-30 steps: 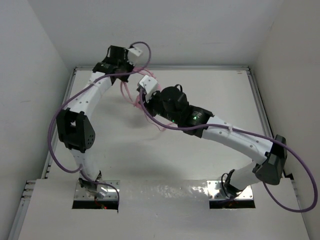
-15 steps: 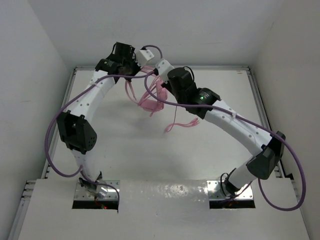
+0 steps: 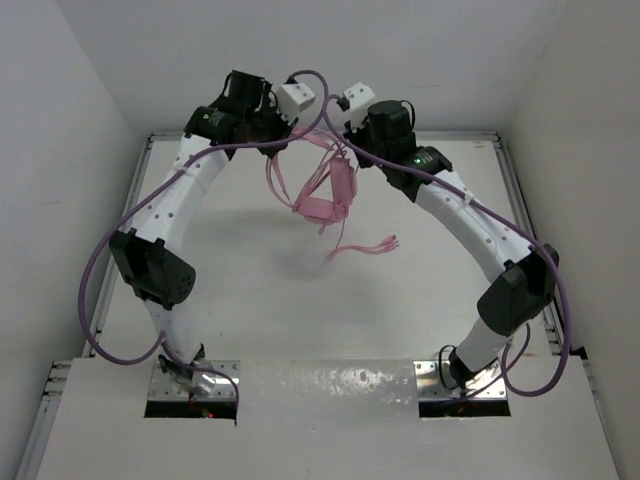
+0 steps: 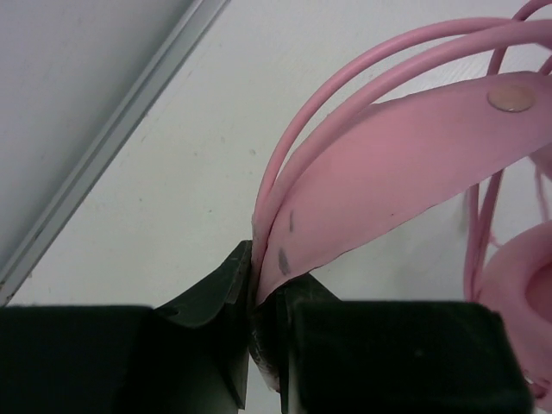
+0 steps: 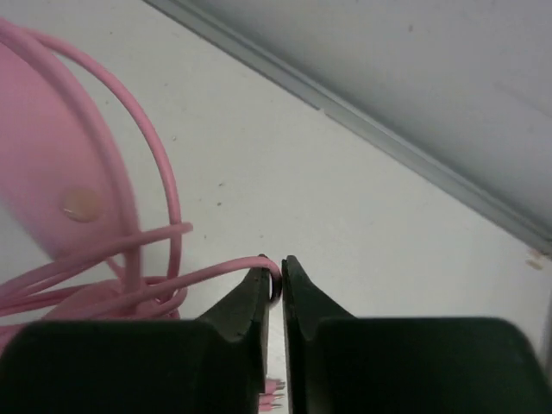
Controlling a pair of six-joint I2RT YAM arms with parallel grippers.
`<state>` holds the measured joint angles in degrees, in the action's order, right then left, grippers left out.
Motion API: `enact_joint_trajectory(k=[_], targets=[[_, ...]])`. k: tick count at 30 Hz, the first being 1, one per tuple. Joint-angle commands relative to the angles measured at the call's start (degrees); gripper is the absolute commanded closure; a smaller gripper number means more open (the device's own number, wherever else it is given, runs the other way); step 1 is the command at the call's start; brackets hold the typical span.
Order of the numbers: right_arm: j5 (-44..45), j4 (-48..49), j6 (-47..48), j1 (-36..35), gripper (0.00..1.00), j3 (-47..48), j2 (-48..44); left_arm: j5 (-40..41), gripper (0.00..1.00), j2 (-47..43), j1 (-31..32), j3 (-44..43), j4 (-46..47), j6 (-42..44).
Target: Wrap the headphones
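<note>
Top view: headphones (image 3: pixel 325 195) hang up off the table (image 3: pixel 250 310), strung btwn both grippers, at approx 12 o'clock of the table near its far rail. The bundle sits at about 5 o'clock from the L arm's tip and 7 o'clock from the R arm's tip, earcups lowest.

L gripper (image 4: pixel 259 289): fingers pressed together, pinching the headband (image 4: pixel 405 155), i.e. the flat pink strap plus its two thin wire hoops, right at the fingertips. From there the strap arcs away toward 2 o'clock in the L wrist view. A round metal rivet shows near its far end. One earcup (image 4: pixel 517 285) sits at 3 o'clock, partly cut off by the frame edge.

R gripper (image 5: pixel 276 285): fingers nearly touching, nipping the thin pink cable (image 5: pixel 207 278) at the very tips. Cable runs off toward 9 o'clock into several loose loops by the blurred strap.

Cable's free end w/ plugs (image 3: pixel 385 242) trails at 4 o'clock below the bundle. Can't tell if it touches the table.
</note>
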<state>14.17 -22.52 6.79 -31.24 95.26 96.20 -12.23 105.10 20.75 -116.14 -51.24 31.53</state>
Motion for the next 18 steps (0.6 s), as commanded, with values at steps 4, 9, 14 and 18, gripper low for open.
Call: enact_joint_trajectory(k=[4,9,14,18], targets=[[-14.1,20.7,-14.4,6.0,0.52,-14.3,-4.2,-12.5,1.00,-3.4,-1.4,-13.0,-5.7,-10.4],[-29.9,27.3,-18.9,6.0,0.33,-23.2,-4.6,-16.2,1.00,-2.9,-1.9,-17.1,-7.2,-19.1],[-33.6,39.8,-24.8,5.9,0.29,-36.4,-6.8,-16.9,1.00,-3.0,-2.0,-21.7,-6.8,-21.9],[-32.0,49.7,-30.3,5.8,0.29,-43.2,-5.5,-17.1,1.00,-2.4,-2.3,-23.5,-5.1,-23.6]])
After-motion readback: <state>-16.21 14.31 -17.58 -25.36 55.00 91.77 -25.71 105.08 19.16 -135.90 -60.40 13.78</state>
